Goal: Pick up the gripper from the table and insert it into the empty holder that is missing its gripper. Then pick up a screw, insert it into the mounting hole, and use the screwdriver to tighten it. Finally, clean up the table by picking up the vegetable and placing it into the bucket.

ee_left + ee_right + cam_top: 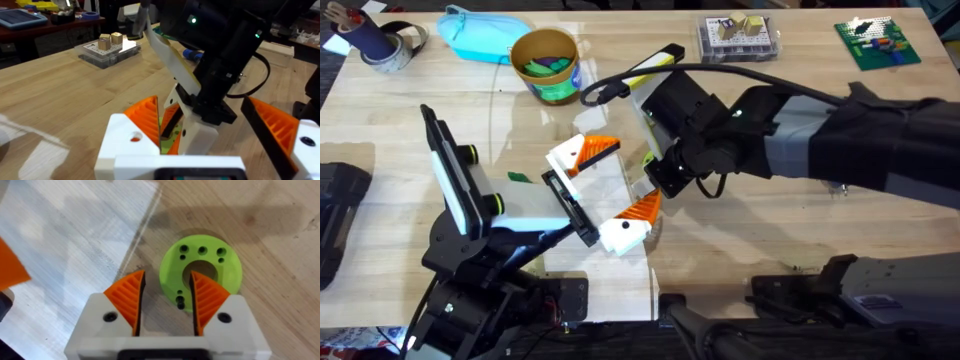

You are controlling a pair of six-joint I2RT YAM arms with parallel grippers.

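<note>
The left tool (616, 188) is spread wide, its two orange pads (272, 125) well apart, and it is held well up over the middle of the table (760, 230), above a clear plastic sheet (605, 185) that lies flat on the wood. The right arm reaches in from the right edge, and the right tool (167, 302) points down into the space between the left tool's fingers. The right tool's own orange pads are set at a narrow gap and straddle one side of a flat green ring (220, 275) with small holes: one pad sits over the ring's centre hole and the other just outside its rim, at the edge of the plastic sheet. A sliver of wood shows between the outer pad and the rim, so the ring is not clamped; whether the inner pad touches it cannot be told. The ring lies flat on the table just beside the sheet. The bucket (548, 64) stands upright near the far edge, left of the middle, with green and blue pieces inside, and a light-blue scoop (475, 36) lies just beside it toward the far left corner. A small green piece (517, 177) lies on the table between the left arm and the sheet. A clear box of parts (738, 38) sits near the far edge right of the middle, and a green board (877, 42) lies by the far right corner.
</note>
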